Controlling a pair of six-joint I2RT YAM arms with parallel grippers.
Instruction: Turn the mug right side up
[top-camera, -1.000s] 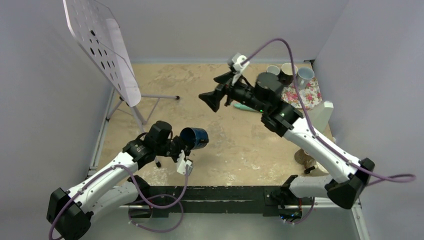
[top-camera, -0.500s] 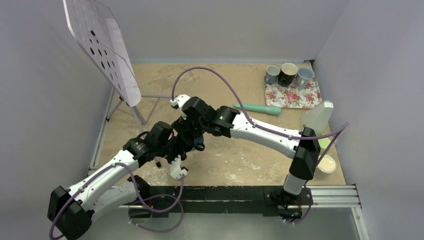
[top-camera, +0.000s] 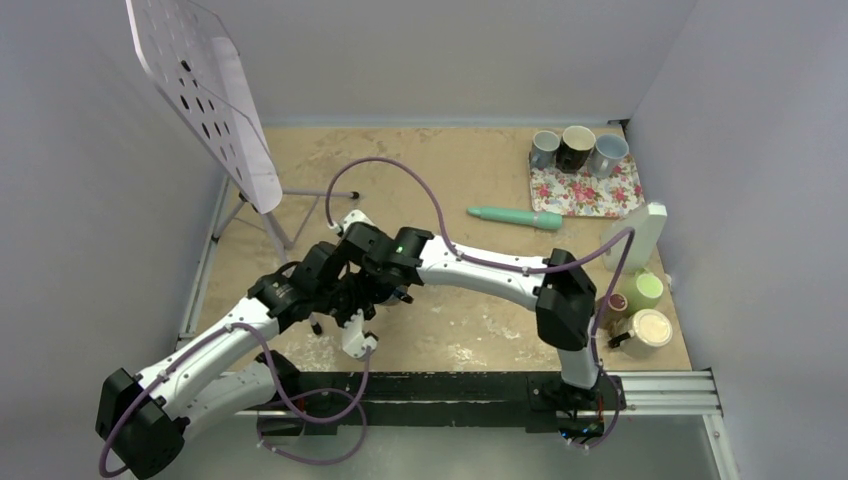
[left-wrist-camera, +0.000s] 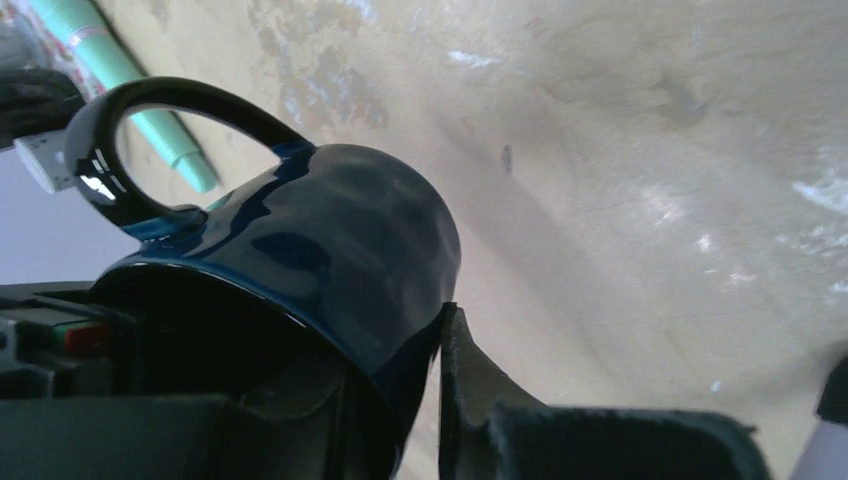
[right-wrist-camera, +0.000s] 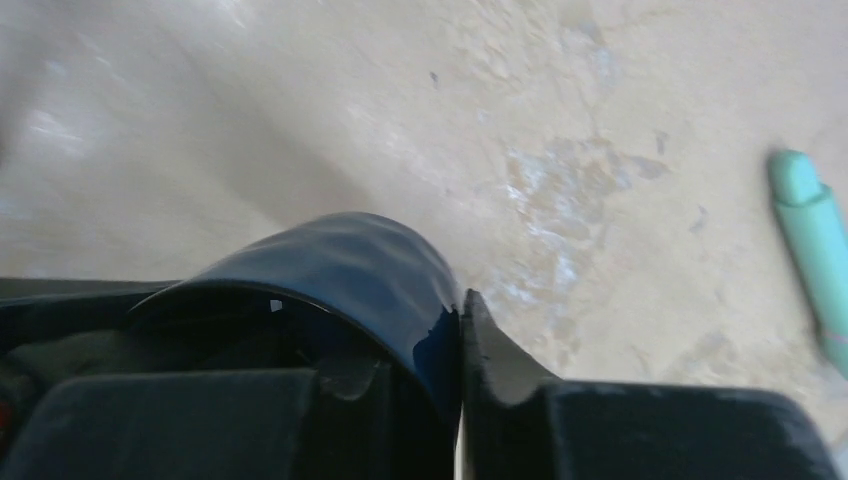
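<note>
A dark blue glossy mug (left-wrist-camera: 340, 240) is held above the sandy table, lying on its side, with its handle (left-wrist-camera: 120, 130) at the upper left of the left wrist view. My left gripper (left-wrist-camera: 400, 350) is shut on the mug's rim, one finger inside and one outside the wall. My right gripper (right-wrist-camera: 420, 340) is shut on the rim of the same mug (right-wrist-camera: 350, 270), its outer finger (right-wrist-camera: 490, 350) pressed against the wall. In the top view both grippers, left (top-camera: 355, 292) and right (top-camera: 385, 283), meet mid-table and hide nearly all of the mug.
A white perforated board (top-camera: 200, 90) on a stand rises at the back left. A floral tray (top-camera: 585, 195) with three mugs sits at the back right. A teal cylinder (top-camera: 515, 216), a white bottle (top-camera: 640, 235), a green cup (top-camera: 645, 290) and a tan-lidded jar (top-camera: 648, 328) lie to the right.
My right arm came down to the mug and closed its open gripper on the rim. My left gripper kept its hold on the mug, barely moving.
</note>
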